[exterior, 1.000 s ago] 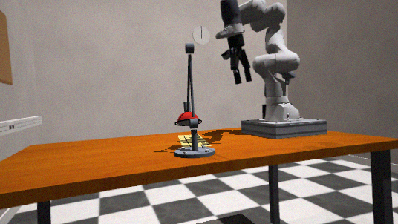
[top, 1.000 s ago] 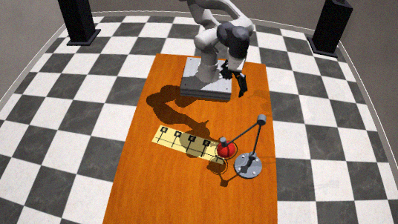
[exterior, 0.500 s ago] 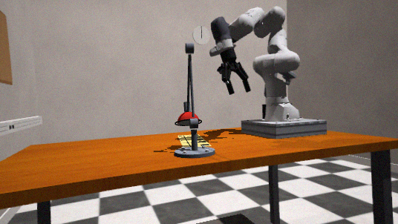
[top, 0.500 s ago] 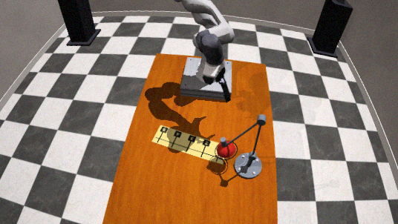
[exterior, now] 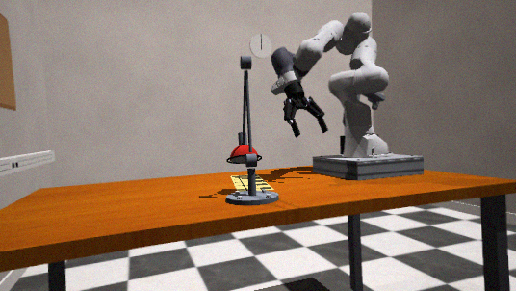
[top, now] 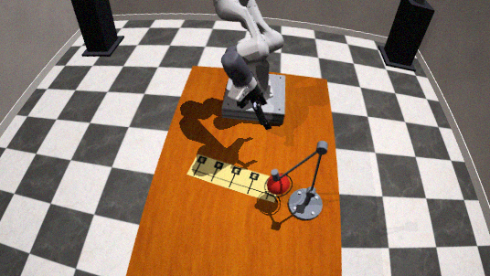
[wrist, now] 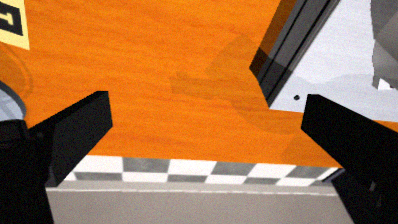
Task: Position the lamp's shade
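The end effector [exterior: 308,122] is spread wide and grasps nothing, raised above the table [exterior: 144,202]. The lamp's red shade [exterior: 243,153] is seen below and beside it, well apart.

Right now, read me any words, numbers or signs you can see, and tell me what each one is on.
None can be read for certain.
Four black squares on the pale yellow strip: numbered marks, too small to read.
One mark at the wrist view's top left corner: cut off by the edge, unreadable.
Lamp, shade, robot base: no lettering visible.
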`<state>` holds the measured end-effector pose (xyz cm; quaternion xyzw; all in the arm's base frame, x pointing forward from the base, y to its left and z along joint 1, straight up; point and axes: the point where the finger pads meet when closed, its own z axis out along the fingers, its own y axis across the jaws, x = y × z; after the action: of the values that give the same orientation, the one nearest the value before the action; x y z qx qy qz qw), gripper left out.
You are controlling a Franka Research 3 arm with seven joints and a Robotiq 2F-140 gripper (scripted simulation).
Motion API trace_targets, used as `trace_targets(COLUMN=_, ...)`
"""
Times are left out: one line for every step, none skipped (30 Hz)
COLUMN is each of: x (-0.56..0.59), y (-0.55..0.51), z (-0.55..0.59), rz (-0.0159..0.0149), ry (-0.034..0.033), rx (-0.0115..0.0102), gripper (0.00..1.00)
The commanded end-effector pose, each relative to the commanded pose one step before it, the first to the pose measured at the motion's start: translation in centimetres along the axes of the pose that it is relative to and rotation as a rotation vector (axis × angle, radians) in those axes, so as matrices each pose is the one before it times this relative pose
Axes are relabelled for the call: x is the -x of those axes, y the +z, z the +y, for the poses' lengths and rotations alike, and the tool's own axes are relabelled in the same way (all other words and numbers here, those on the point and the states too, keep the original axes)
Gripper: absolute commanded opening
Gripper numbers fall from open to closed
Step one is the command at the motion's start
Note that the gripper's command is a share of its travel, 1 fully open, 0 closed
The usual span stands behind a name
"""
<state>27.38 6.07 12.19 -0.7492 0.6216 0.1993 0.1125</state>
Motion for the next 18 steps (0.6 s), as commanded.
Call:
trace_targets(x=-1.013, y=0.412, z=-0.582, rz=-0.02621, ry=0.00747, rx=-0.04628, gripper=1.00)
trace_targets(x=0.000, y=0.000, z=0.000, rz=0.00000, ry=0.00000, rx=0.00000, gripper=1.00)
trace_targets(x=-0.292, y=0.323, z=0.230, rz=-0.01240, ry=0.01683, rx=-0.00718, gripper=1.00)
trace_targets(x=-0.300, y=0.318, z=0.227, rz=-0.01240, ry=0.01683, rx=-0.00718, gripper=1.00)
trace_targets(x=-0.308, y=0.313, z=0.224, rz=-0.01240, ry=0.01683, rx=-0.00718, gripper=1.00)
trace_targets(x=-0.315, y=0.307, z=0.221, rz=-0.01240, ry=0.01683, rx=-0.00718, gripper=1.00)
trace_targets(x=-0.323, y=0.302, z=0.218, rz=-0.01240, ry=0.01683, rx=-0.00718, gripper=1.00)
trace_targets(x=-0.330, y=0.296, z=0.215, rz=-0.01240, ry=0.01683, rx=-0.00718, gripper=1.00)
trace_targets(x=-0.337, y=0.290, z=0.211, rz=-0.01240, ry=0.01683, rx=-0.00718, gripper=1.00)
trace_targets(x=-0.345, y=0.285, z=0.207, rz=-0.01240, ry=0.01683, rx=-0.00718, gripper=1.00)
trace_targets(x=-0.352, y=0.279, z=0.204, rz=-0.01240, ry=0.01683, rx=-0.00718, gripper=1.00)
trace_targets(x=-0.358, y=0.273, z=0.200, rz=-0.01240, ry=0.01683, rx=-0.00718, gripper=1.00)
trace_targets(x=-0.365, y=0.267, z=0.195, rz=-0.01240, ry=0.01683, rx=-0.00718, gripper=1.00)
trace_targets(x=-0.372, y=0.261, z=0.191, rz=-0.01240, ry=0.01683, rx=-0.00718, gripper=1.00)
trace_targets(x=-0.378, y=0.255, z=0.187, rz=-0.01240, ry=0.01683, rx=-0.00718, gripper=1.00)
trace_targets(x=-0.384, y=0.249, z=0.182, rz=-0.01240, ry=0.01683, rx=-0.00718, gripper=1.00)
trace_targets(x=-0.390, y=0.243, z=0.177, rz=-0.01240, ry=0.01683, rx=-0.00718, gripper=1.00)
trace_targets(x=0.000, y=0.000, z=0.000, rz=0.00000, ry=0.00000, rx=0.00000, gripper=1.00)
